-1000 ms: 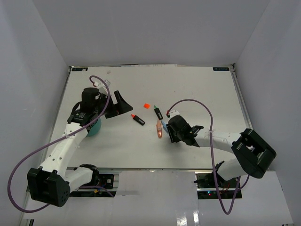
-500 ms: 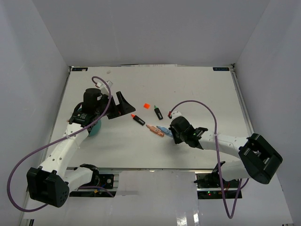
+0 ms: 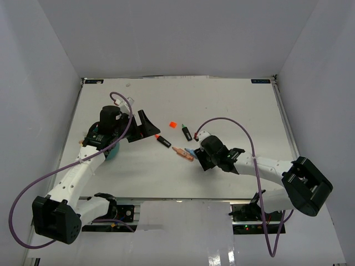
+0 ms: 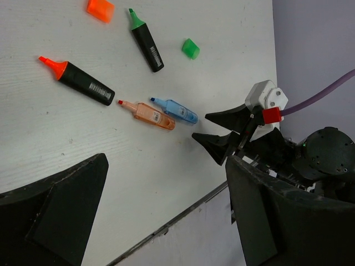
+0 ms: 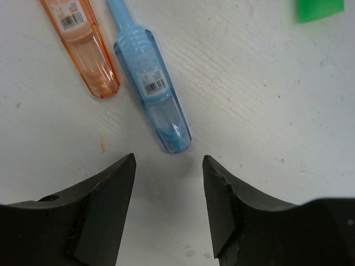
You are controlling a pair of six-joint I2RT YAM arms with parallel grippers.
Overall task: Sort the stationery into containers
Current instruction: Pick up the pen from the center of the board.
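Stationery (image 3: 183, 153) lies loose mid-bench (image 3: 233, 105); the teal tub (image 3: 112, 153) sits at the left, under the left arm.
The right tool (image 5: 169, 166) stands apart and holds nothing, the blue pen (image 5: 150, 94) just ahead of its gap and the orange pen (image 5: 80, 44) alongside. Beyond lie the orange-capped marker (image 4: 75, 80), green-capped marker (image 4: 145, 44), green square (image 4: 190, 48) and orange square (image 4: 100, 9). The left tool (image 4: 166, 159) is spread wide, empty.

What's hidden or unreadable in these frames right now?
- Teal tub: top view, the left arm covers most of it; dividers and contents unseen.
- Green square: right wrist view, cut off by the top edge.
- Orange pen: same view, tip end past the top edge.
- Blue pen: barcode digits too small to read.
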